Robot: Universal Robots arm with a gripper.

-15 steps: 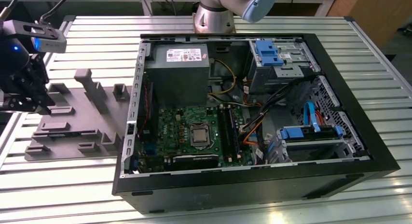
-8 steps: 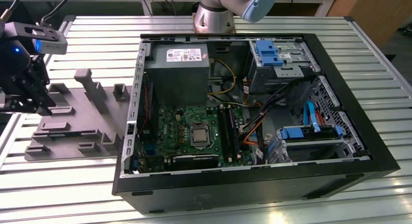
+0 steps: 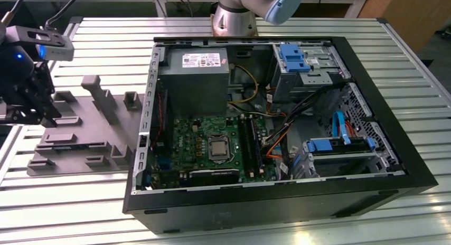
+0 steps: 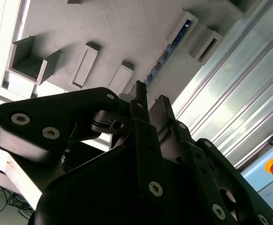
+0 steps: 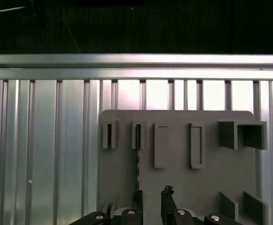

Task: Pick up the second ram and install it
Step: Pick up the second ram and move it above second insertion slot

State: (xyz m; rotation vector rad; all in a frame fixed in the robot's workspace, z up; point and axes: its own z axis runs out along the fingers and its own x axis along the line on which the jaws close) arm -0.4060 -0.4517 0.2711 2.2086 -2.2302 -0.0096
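The claw (image 3: 31, 118) hangs above the grey fixture tray (image 3: 84, 130), which lies on the slatted metal desk (image 3: 105, 39) at 9 o'clock from the open computer case (image 3: 282, 205) in the exterior view. Both wrist views show its fingers (image 5: 167, 202) slightly spread, gripping nothing. The second ram (image 5: 137, 161) (image 4: 167, 52) stands on edge in its tray slot, just beyond the fingertips and untouched.

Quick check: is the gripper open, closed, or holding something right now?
The gripper: open, holding nothing, hovering above the gray holder, close to the ram stick lying in it.
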